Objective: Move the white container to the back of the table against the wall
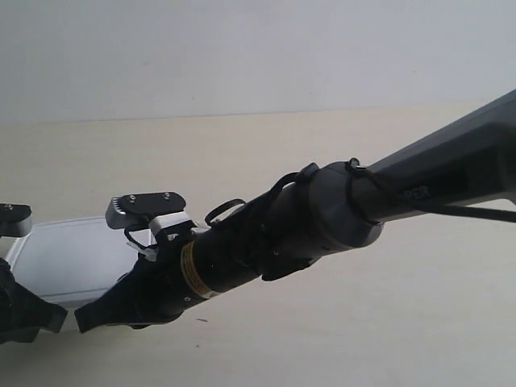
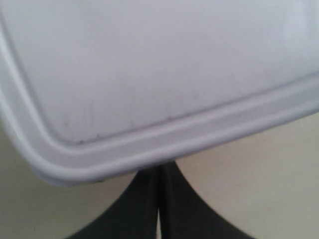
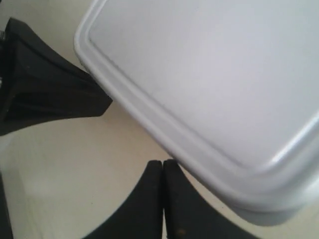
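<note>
The white container (image 1: 60,258) lies flat on the table (image 1: 339,339) at the exterior view's left, well short of the wall (image 1: 258,48). Its raised-rim lid (image 2: 149,64) fills the left wrist view. My left gripper (image 2: 159,172) is shut, and its tips meet the container's rim near a rounded corner. My right gripper (image 3: 163,163) is shut too, with its tips right beside the container's (image 3: 209,84) long edge. The other black gripper (image 3: 50,94) shows at the far corner. The arm at the exterior view's right reaches across and ends at the box's near side (image 1: 85,317).
The long dark arm (image 1: 322,218) crosses the middle of the exterior view and hides part of the table. A second black gripper (image 1: 28,316) sits at the lower left edge. A grey bracket (image 1: 145,208) rides above the box.
</note>
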`<move>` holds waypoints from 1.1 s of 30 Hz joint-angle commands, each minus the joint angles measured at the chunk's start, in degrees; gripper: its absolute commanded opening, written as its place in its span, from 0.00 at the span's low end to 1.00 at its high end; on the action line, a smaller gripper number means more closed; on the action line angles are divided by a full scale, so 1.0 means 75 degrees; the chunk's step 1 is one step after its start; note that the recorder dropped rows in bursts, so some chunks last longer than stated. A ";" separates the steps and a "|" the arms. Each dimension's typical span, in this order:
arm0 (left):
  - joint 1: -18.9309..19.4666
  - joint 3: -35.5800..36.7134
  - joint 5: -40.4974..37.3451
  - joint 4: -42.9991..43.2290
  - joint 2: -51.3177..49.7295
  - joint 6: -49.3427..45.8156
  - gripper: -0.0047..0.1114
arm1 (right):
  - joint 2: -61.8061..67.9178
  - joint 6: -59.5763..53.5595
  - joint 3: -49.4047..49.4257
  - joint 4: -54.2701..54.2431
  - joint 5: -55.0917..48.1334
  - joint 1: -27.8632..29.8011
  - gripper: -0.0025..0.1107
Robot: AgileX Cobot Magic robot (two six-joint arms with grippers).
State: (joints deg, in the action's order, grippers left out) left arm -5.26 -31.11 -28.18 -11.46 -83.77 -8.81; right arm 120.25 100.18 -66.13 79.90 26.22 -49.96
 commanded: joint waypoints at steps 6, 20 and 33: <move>0.0021 -0.0051 0.0888 0.0055 -0.0209 0.0038 0.04 | 0.0270 0.0056 -0.0528 0.0025 -0.0264 -0.0008 0.02; 0.0021 -0.0451 0.1614 0.0055 -0.0907 0.0056 0.04 | 0.0493 0.0056 -0.0985 0.0022 -0.1021 -0.0008 0.02; 0.0655 -0.0859 0.1971 0.0020 -0.1202 0.0056 0.04 | 0.0965 0.0056 -0.2064 0.0280 -0.1391 0.0048 0.02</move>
State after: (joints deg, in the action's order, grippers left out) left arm -0.90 -37.04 -15.46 -11.46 -92.72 -8.81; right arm 126.91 100.63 -79.95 81.77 16.65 -49.96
